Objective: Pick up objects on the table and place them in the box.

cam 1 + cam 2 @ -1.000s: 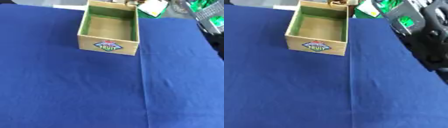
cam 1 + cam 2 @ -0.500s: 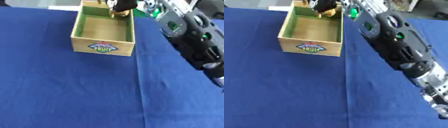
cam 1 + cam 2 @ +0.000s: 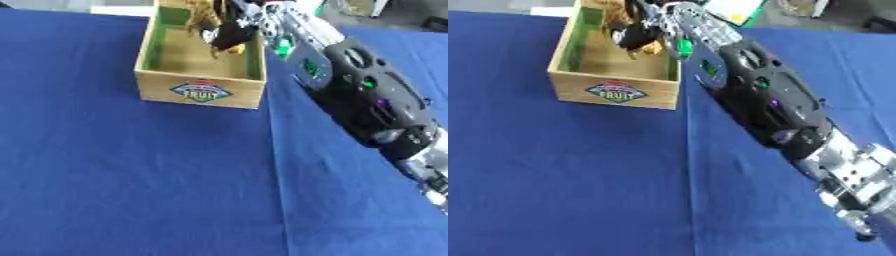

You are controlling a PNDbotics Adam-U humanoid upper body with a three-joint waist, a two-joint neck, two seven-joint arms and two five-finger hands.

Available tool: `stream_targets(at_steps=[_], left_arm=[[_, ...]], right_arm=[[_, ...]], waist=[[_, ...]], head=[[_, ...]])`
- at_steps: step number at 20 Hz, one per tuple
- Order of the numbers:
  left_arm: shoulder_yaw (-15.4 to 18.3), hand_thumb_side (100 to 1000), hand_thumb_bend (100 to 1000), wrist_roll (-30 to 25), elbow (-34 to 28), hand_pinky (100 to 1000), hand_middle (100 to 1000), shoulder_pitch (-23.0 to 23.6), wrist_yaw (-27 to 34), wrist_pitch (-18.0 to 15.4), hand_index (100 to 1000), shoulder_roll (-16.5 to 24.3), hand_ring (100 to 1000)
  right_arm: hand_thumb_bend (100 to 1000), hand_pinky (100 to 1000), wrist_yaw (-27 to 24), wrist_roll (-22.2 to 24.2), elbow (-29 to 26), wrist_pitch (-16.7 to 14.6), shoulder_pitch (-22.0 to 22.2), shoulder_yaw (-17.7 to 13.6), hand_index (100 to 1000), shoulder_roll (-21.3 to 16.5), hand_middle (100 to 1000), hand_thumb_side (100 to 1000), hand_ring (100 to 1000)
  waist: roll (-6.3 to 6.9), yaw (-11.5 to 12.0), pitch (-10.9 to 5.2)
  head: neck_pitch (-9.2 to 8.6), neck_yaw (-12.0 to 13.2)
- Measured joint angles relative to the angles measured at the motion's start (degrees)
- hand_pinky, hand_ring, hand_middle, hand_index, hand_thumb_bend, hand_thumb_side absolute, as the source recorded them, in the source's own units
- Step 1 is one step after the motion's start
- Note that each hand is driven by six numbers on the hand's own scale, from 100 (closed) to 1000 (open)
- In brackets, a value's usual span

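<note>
A wooden box [image 3: 199, 93] with a green inside and a "FRUIT" label on its front wall stands at the far middle of the blue table. My right arm [image 3: 767, 100] stretches from the lower right up to it. My right hand [image 3: 229, 29] hangs inside the box above its right half, fingers curled round a yellow-brown thing [image 3: 234, 48] that shows just below them. More of it shows toward the far end of the box, partly hidden by the hand. My left hand shows in neither view.
A blue cloth [image 3: 131, 180] covers the table. Beyond the far edge, behind the box, lie a white and green thing [image 3: 732, 9] and other clutter.
My right arm has come in from the right and reached over the box; the hand has gone down inside it with the yellow-brown thing. The camera has shifted a little.
</note>
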Motion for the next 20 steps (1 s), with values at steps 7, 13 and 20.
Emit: stream_targets(at_steps=[7,13,20], left_arm=[[0.0,529,100,-0.4,0.0,446,482,0.0,0.0,0.1,669,-0.2,457],[-0.2,528,100,-0.6,0.0,446,483,0.0,0.1,0.2,669,-0.2,457],[-0.3,529,100,-0.6,0.0,446,483,0.0,0.3,0.2,669,-0.2,457]], right_arm=[[100,707,3.2,3.5,6.2,-3.6,-2.0,-0.9,712,2.8,678,597,658],[192,757,8.3,11.7,9.8,-7.3,-2.9,-3.1,884,4.1,803,685,745],[368,774,8.5,15.2,10.0,-6.6,-3.2,-6.0,888,4.4,792,678,738]], waist=[[-0.21,0.1,0.0],[-0.23,0.0,-0.06],[-0.16,0.0,-0.6]], head=[[0.0,-0.5],[0.04,-0.5],[0.06,-0.5]])
